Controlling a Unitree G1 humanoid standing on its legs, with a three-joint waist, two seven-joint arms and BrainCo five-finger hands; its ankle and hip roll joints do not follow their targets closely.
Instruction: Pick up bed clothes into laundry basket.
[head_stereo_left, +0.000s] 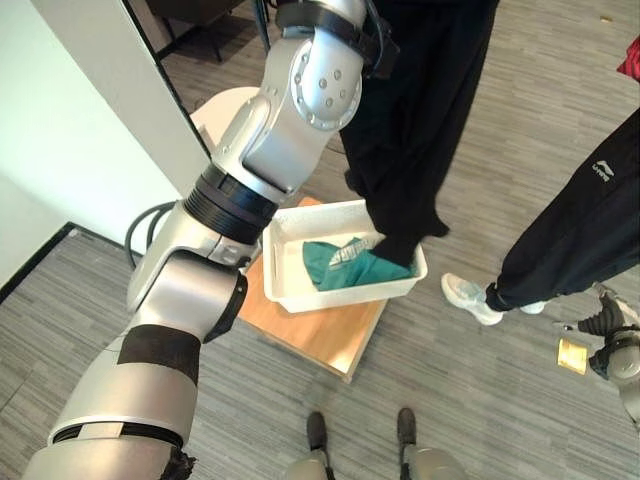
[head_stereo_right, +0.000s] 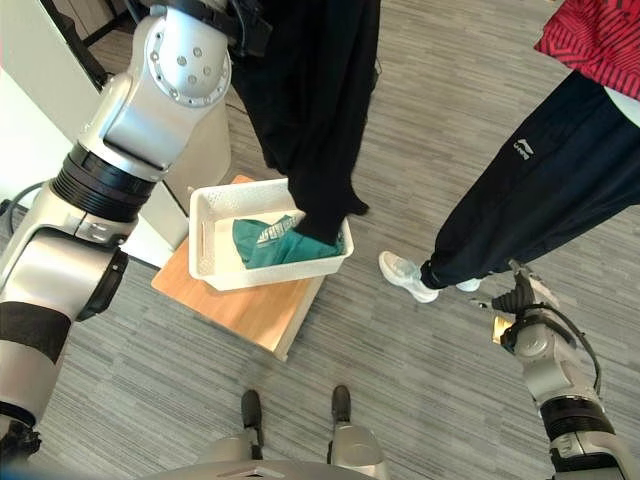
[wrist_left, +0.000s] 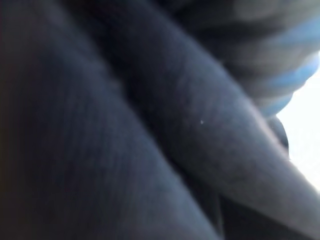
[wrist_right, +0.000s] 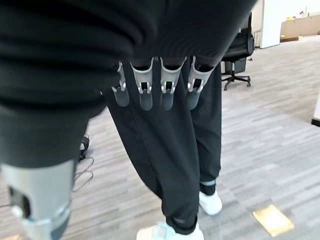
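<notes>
One black garment over the basket, one teal piece already in

I have the left arm raised high, with the black garment (head_stereo_left: 410, 130) hanging from it in a long soft drape. Its lower end touches the teal cloth (head_stereo_right: 275, 245) lying in the white laundry basket (head_stereo_left: 290, 275), which sits on a small wooden surface (head_stereo_left: 320, 335). The left robot hand is buried in dark fabric, so I cannot tell how its fingers sit.

The right robot hand (wrist_right: 155, 90) hangs low at four o'clock, fingers straight and holding nothing, near a person's dark trouser leg (head_stereo_right: 530, 200).

The garment looks light, limp and prone to trailing over the rim at three o'clock. I'd take hold near a bunched upper fold.
</notes>
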